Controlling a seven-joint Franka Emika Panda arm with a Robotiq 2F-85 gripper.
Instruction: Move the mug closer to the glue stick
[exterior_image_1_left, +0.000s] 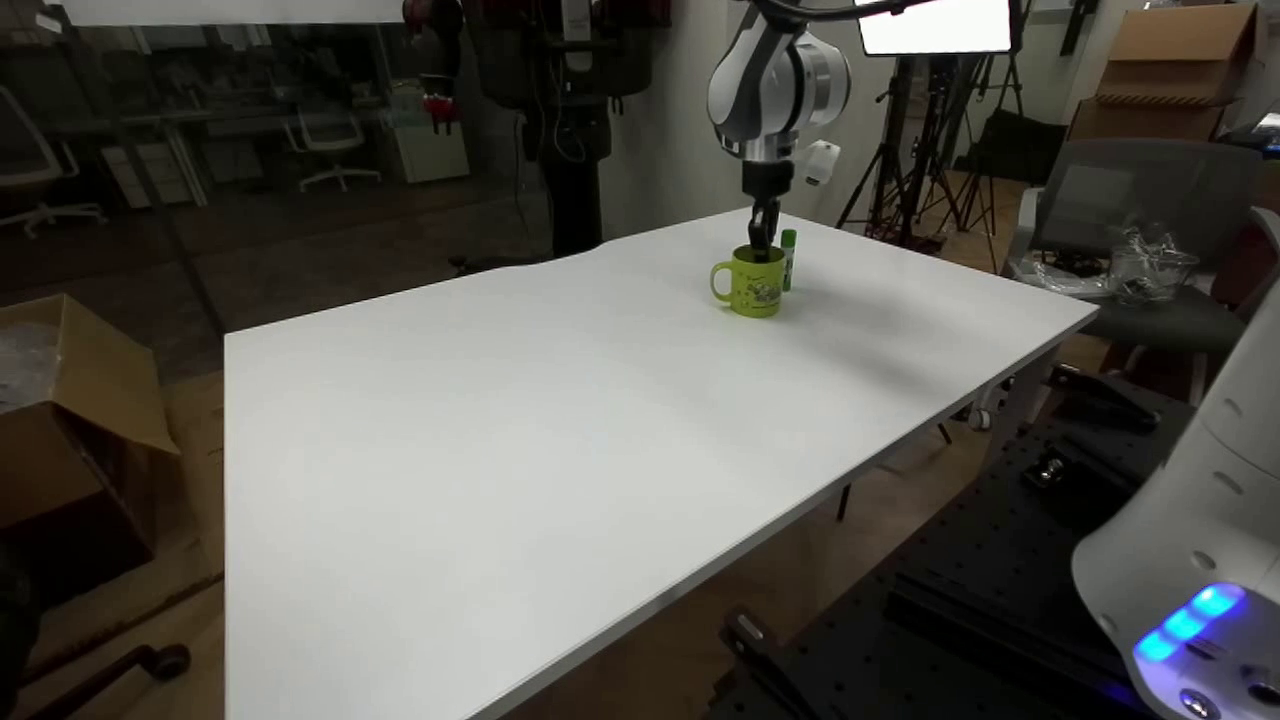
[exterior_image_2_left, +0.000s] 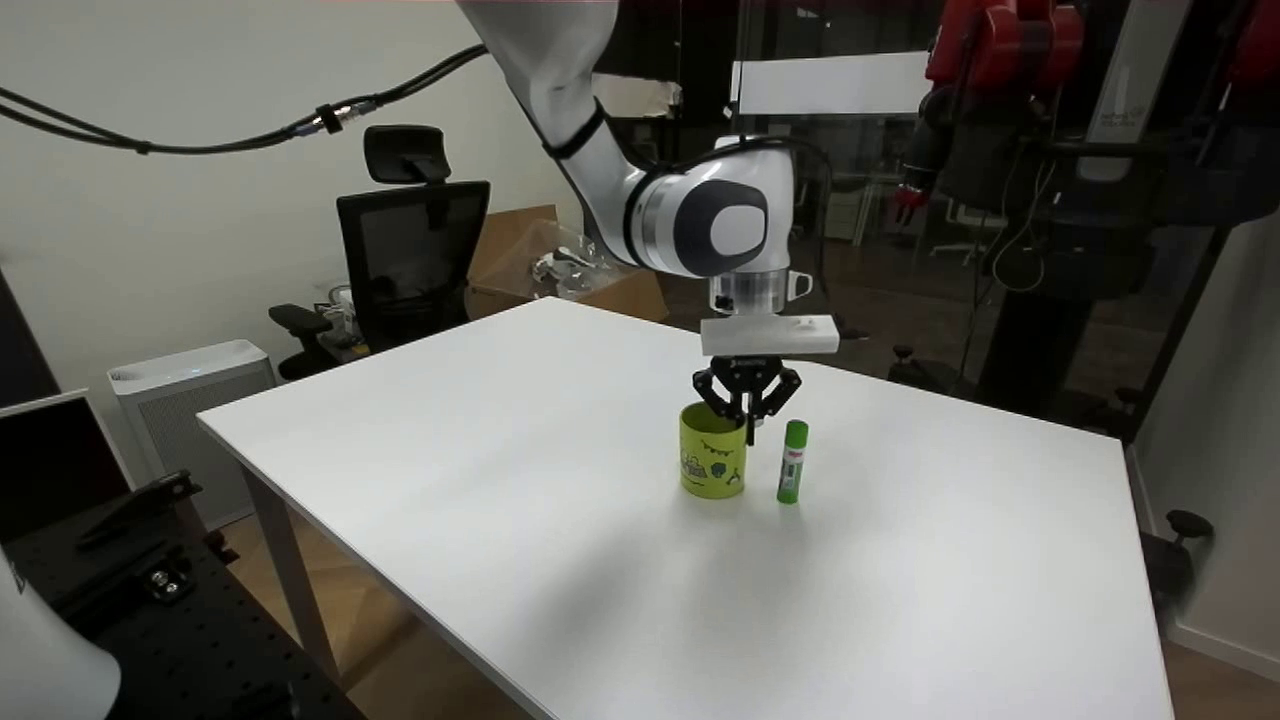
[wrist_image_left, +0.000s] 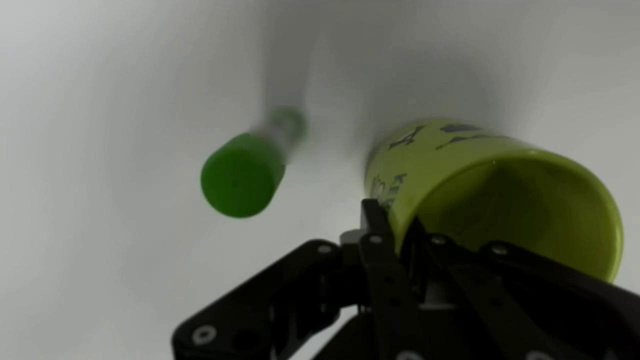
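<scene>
"Black fingers (wrist_image_left: 371, 216), nearest in the wrist view — what did the gripper (wrist_image_left: 394, 226) have hold of?"

"The wall of the mug (exterior_image_2_left: 712, 462). One finger was inside, one outside, and they were clamped on it at the rim."

"And where was the mug?"

"Upright, by the look of it, just beside the stick (exterior_image_2_left: 791, 467) but not touching, both on the white table (exterior_image_2_left: 950, 580)."

"So which step was that?"

"The moving itself, I judged, and late in it — the mug was gripped, the stick was close, and letting go was not yet done."

"What did the next move call for?"

"Perhaps a small slide towards the stick, if closer was wanted; otherwise release. The outer finger stood on the stick's side, so I thought it had to open gently or risk tipping the stick. Then straight up, until the inner finger cleared the rim."

"Anything farther off to mind?"

"A chair (exterior_image_2_left: 412, 255) beyond the table, well apart from the work; I counted it no hindrance."
</scene>
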